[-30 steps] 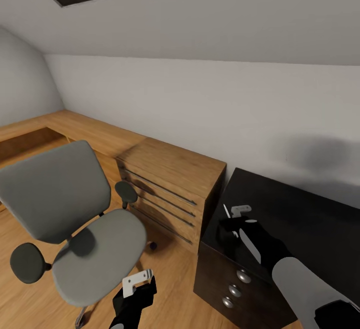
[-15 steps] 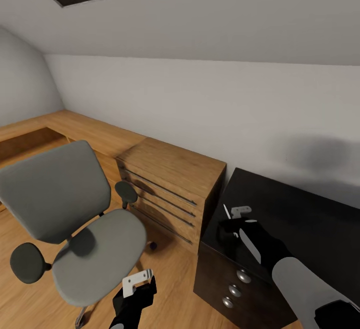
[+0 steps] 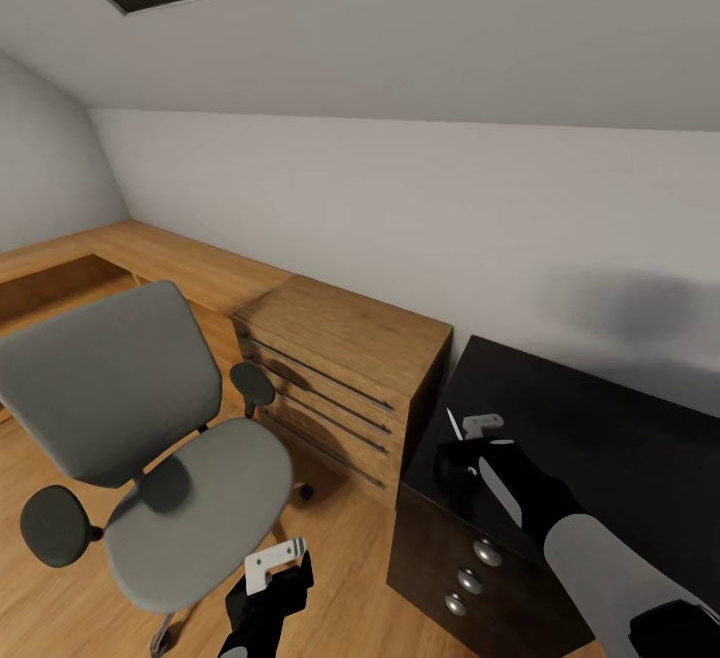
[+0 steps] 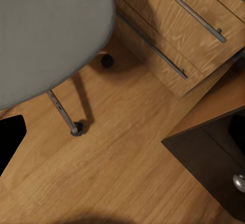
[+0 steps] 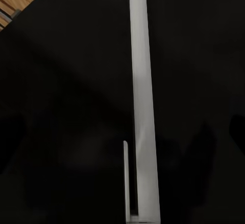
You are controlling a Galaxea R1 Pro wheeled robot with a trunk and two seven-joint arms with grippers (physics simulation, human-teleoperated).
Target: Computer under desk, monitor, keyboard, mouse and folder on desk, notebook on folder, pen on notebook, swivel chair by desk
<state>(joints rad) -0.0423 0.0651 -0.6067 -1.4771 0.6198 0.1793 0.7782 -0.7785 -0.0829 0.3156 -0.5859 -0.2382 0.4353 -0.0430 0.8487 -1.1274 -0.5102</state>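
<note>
My right gripper (image 3: 466, 441) hovers over the near left corner of the black desk (image 3: 580, 428), open around the thin white pen (image 3: 453, 424), which sticks up and slightly left from it. The right wrist view has the pen (image 5: 143, 106) running lengthwise over the dark desk top (image 5: 61, 81). The swivel chair (image 3: 190, 508), with its grey seat empty, stands on the floor left of the desk. Low beside the seat's front edge, my left gripper (image 3: 272, 568) is open and holds nothing. From the left wrist I see the chair seat (image 4: 51, 24) and a caster (image 4: 76, 130).
A light wooden drawer chest (image 3: 340, 368) stands against the wall between chair and desk, joined to a wooden counter (image 3: 120, 248) running left. The desk's dark drawer unit (image 3: 470, 558) has round silver knobs (image 3: 487, 551). Wooden floor (image 4: 117, 173) lies between chair and drawer unit.
</note>
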